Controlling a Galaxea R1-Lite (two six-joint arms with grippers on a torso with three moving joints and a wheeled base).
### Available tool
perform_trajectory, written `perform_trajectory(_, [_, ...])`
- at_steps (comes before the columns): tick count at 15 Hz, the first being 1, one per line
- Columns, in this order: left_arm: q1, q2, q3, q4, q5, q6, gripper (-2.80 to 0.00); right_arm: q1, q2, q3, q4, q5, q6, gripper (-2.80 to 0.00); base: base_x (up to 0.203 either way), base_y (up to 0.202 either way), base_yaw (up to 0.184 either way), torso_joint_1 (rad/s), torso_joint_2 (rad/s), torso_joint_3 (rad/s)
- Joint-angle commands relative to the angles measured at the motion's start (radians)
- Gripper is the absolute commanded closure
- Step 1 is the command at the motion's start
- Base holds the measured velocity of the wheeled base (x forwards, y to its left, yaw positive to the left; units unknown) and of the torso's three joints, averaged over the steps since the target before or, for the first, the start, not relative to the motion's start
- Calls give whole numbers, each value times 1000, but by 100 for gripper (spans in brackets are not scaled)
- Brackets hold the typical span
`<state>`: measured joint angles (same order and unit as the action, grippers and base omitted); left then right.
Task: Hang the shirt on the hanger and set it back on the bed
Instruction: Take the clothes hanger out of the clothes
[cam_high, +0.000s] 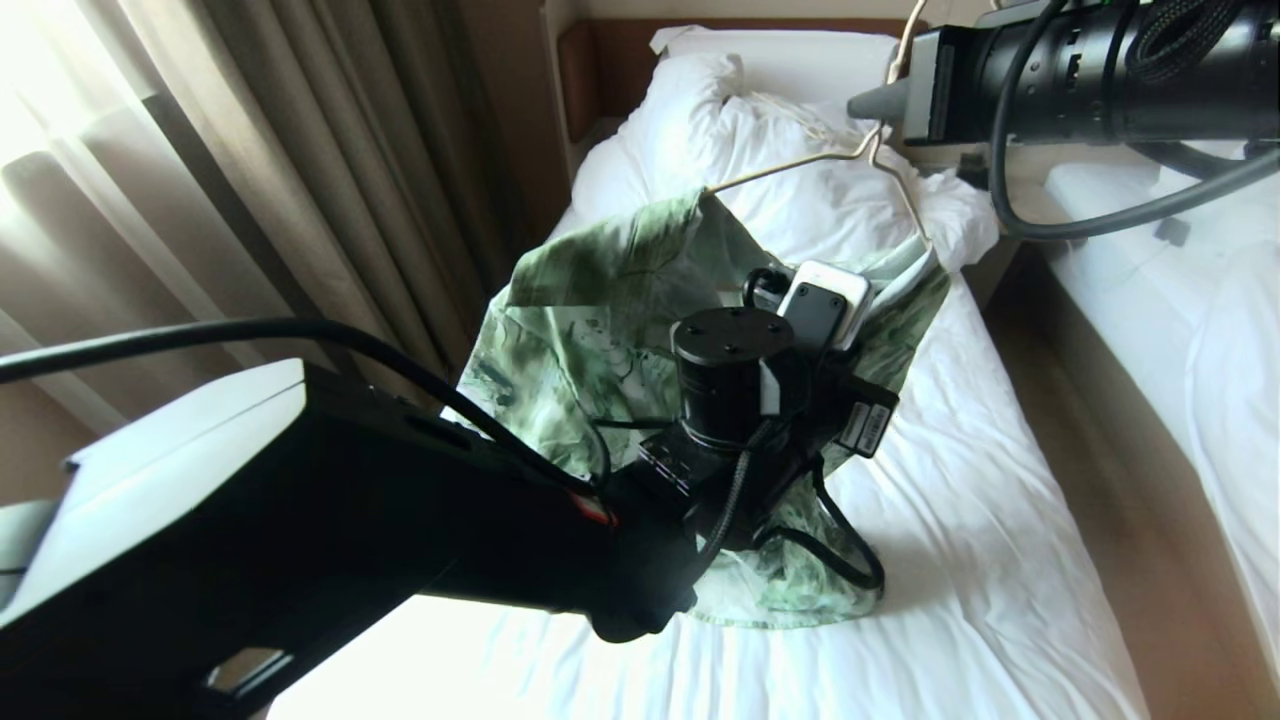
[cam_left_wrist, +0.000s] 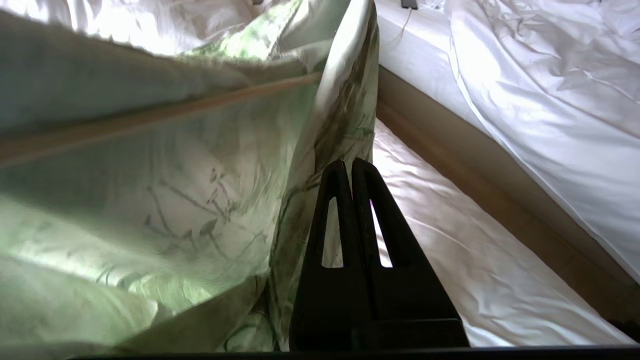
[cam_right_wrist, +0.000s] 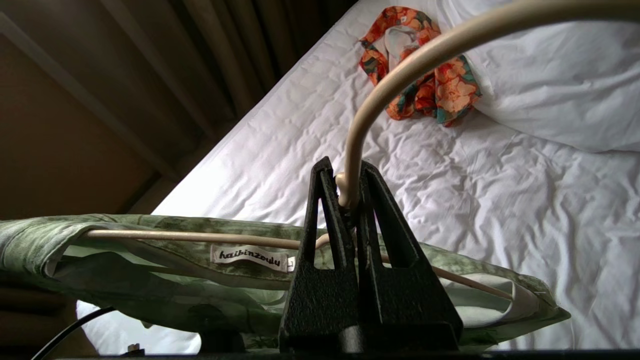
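Note:
The green print shirt hangs above the bed, draped over the cream wire hanger. My right gripper is up at the top right, shut on the hanger's twisted neck below the curved hook. Both hanger arms run inside the shirt's shoulders. My left arm's wrist is in front of the shirt, hiding its fingers in the head view. In the left wrist view my left gripper is shut beside the shirt's hanging front edge; no fabric shows between the fingers.
An orange-and-green garment lies on the sheet near the bulky white duvet. Brown curtains hang to the left. A second white bed stands to the right across a strip of wooden floor.

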<state>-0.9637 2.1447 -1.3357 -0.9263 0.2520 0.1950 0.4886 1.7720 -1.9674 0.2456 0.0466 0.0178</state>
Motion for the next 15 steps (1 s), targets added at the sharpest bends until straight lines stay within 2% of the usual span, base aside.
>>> perform_trajectory(1, [22, 22, 1, -38, -17, 4, 0, 4, -3, 0, 3, 0, 1, 0, 0, 0, 0, 0, 0, 0])
perform_trajectory(3, [43, 47, -12, -50, -29, 6, 0, 4, -5, 1, 8, -1, 1, 0, 0, 0, 0, 0, 0, 0])
perform_trajectory(5, [39, 49, -14, -50, 11, 16, 0, 2, -6, 1, 23, -1, 1, 0, 0, 0, 0, 0, 0, 0])
perform_trajectory(6, [36, 48, -10, -51, 14, 44, 0, 1, -8, 1, 26, -1, 1, 0, 0, 0, 0, 0, 0, 0])
perform_trajectory(7, [37, 49, -18, -51, 8, 50, -280, 2, -9, 1, 27, -1, 1, 0, 0, 0, 0, 0, 0, 0])
perform_trajectory(10, [40, 52, -5, -69, -30, 50, -280, 2, -20, 6, 29, -1, 1, 0, 0, 0, 0, 0, 0, 0])
perform_trajectory(12, [23, 52, -4, -69, 9, 56, -280, 2, -22, 7, 47, -1, 1, 0, 0, 0, 0, 0, 0, 0])
perform_trajectory(15, [20, 52, -7, -69, 4, 55, -280, 4, -22, 7, 50, -1, 1, 0, 0, 0, 0, 0, 0, 0])
